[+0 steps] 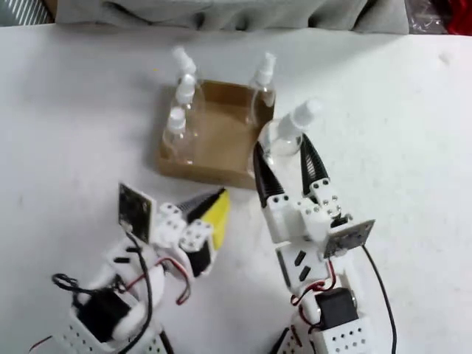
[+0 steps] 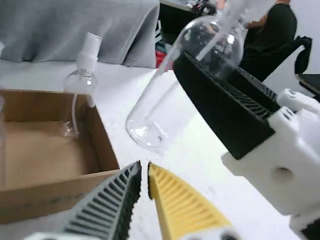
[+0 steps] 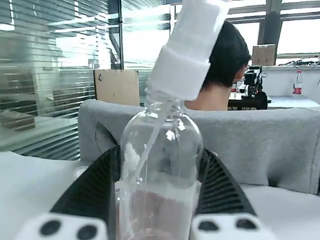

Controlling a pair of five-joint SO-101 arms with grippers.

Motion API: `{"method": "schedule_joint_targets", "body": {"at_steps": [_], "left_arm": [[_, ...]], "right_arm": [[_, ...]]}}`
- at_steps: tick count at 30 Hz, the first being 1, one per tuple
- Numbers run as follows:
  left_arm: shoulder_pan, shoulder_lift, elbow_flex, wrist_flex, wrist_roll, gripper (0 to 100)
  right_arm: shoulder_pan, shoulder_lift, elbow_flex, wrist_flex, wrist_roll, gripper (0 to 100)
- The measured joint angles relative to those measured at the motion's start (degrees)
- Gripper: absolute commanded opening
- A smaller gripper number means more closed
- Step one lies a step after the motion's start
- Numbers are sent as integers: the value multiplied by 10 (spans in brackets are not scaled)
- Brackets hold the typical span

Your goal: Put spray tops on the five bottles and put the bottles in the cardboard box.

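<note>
- The right gripper (image 1: 282,147) is clamped narrowly round a clear bottle (image 3: 160,165), its black jaws pressing on either side of the body.
- That bottle leans away from the gripper, with its white spray top (image 1: 306,112) at the far end.
- The cardboard box (image 1: 214,173) sits just beside the held bottle, ahead of the left gripper (image 1: 220,198).
- Four capped bottles (image 1: 184,92) stand inside the box.
- The left gripper's grey and yellow jaws are pressed nearly together with nothing between them.

The high view looks straight down over the desk (image 1: 74,110). Both wrist views sit close, facing the held bottle (image 3: 160,165) they share.
</note>
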Motion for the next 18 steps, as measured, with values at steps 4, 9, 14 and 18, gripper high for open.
{"method": "schedule_joint_targets", "body": {"at_steps": [4, 9, 14, 18], "left_arm": [[32, -68, 90, -69, 0, 21], [56, -72, 124, -116, -1, 21], [65, -72, 152, -158, -1, 21], [66, -72, 174, -200, -1, 21]], "right_arm": [[1, 0, 0, -4, -40, 16], [-42, 19, -3, -5, -58, 16], [-76, 113, -47, -5, -94, 16], [-98, 171, -76, -15, -120, 16]]}}
